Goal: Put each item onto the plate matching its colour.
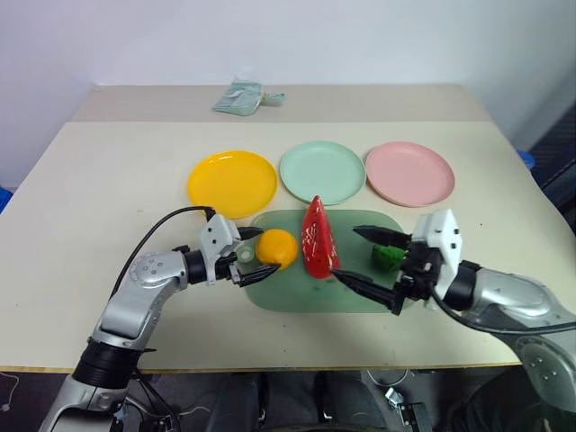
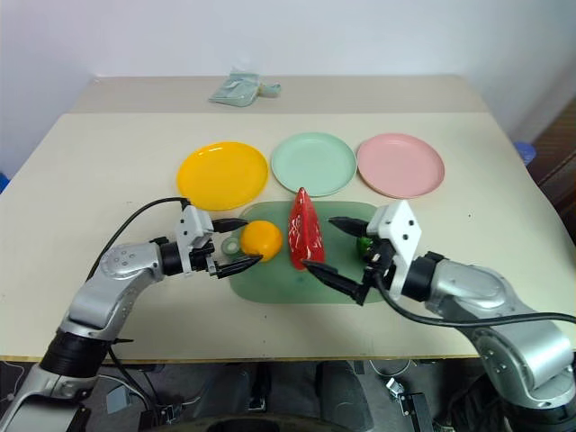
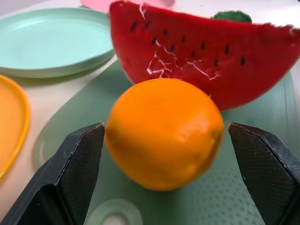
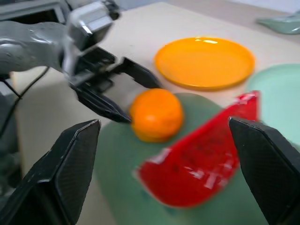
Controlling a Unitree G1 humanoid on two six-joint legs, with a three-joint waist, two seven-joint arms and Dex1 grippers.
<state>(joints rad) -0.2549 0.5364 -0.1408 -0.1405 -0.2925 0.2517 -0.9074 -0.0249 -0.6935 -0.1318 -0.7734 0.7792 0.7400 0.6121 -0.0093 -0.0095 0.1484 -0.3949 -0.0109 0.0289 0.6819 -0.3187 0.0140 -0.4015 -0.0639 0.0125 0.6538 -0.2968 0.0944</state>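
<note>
The round orange fruit (image 1: 279,248) lies on the left part of the translucent green board (image 1: 346,299). My left gripper (image 1: 268,250) is open, one finger on each side of the fruit; in the left wrist view the fruit (image 3: 164,133) sits between the fingers (image 3: 77,164), with a gap on one side. The red wedge (image 1: 317,239) stands upright mid-board. My right gripper (image 1: 345,252) is open just right of the wedge, its tips pointing at it. The dark-green lump (image 1: 387,257) lies on the board, lower than that gripper. Behind the board lie the orange-yellow plate (image 1: 232,183), mint plate (image 1: 321,171) and pink plate (image 1: 409,173), all bare.
A folded pale-green cloth (image 1: 241,96) lies at the table's far edge. The board has a ring-shaped handle hole (image 1: 243,255) at its left end, under my left gripper. A black cable (image 1: 157,229) loops over my left forearm.
</note>
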